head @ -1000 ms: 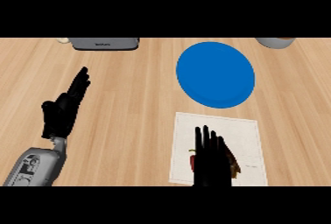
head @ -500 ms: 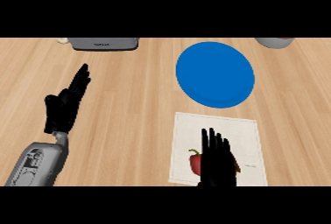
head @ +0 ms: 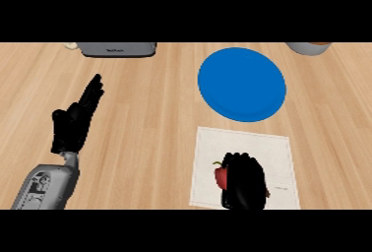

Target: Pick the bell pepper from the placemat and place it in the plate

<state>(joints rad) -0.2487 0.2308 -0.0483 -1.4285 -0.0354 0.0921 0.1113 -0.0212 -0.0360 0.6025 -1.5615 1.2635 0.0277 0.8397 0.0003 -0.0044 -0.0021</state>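
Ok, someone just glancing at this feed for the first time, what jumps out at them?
The big blue plate at upper right of the wooden counter, with nothing on it. Below it, the right hand curls over the red bell pepper on the white placemat, hiding most of it. At left, the left hand rests open, fingers up.

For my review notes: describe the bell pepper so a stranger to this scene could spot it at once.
Start at the blue plate near the counter's far edge, then drop to the white placemat just below it. The pepper lies on the mat's lower left part, under the curled right hand. It is the only red thing here, with a small green stem.
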